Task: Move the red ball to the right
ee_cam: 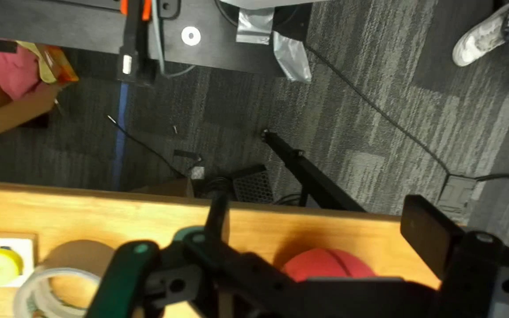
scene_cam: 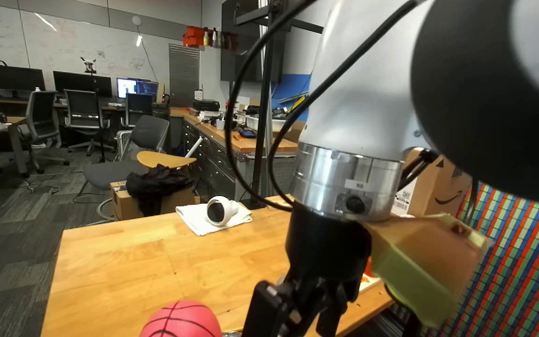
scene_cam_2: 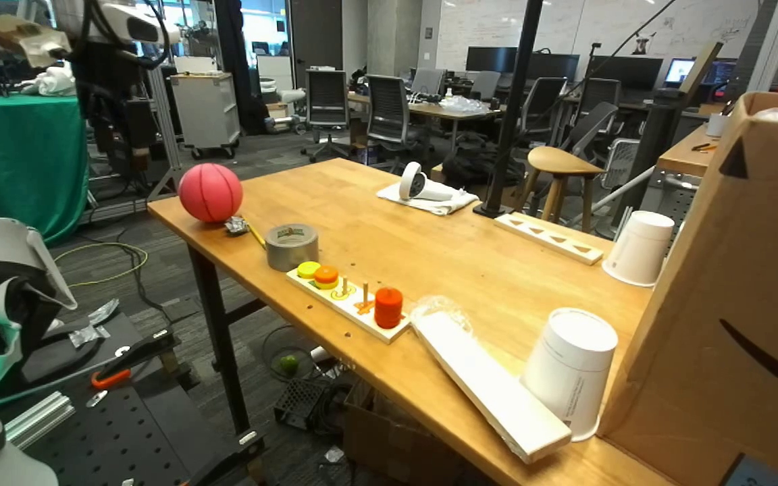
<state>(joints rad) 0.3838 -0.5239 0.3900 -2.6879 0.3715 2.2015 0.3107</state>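
Note:
The red ball (scene_cam_2: 211, 192) is pinkish-red with dark basketball-like lines. It rests on the wooden table near a corner and the edge. It also shows at the bottom of an exterior view (scene_cam: 183, 322), cut off by the frame. In the wrist view the ball (ee_cam: 325, 264) shows only its top part, with the rest hidden behind the gripper body. My gripper (ee_cam: 323, 225) is open and empty, with its fingers wide apart on either side of the ball as seen from the wrist. In an exterior view the gripper (scene_cam_2: 125, 148) hangs above and left of the ball, apart from it.
Crumpled foil (scene_cam_2: 236, 225), a yellow pencil (scene_cam_2: 254, 233) and a grey tape roll (scene_cam_2: 292, 250) lie near the ball. A peg board with toy pieces (scene_cam_2: 352, 304) follows along the edge. White cups (scene_cam_2: 570, 371), a white block (scene_cam_2: 490, 388) and a cardboard box (scene_cam_2: 720, 290) stand farther off.

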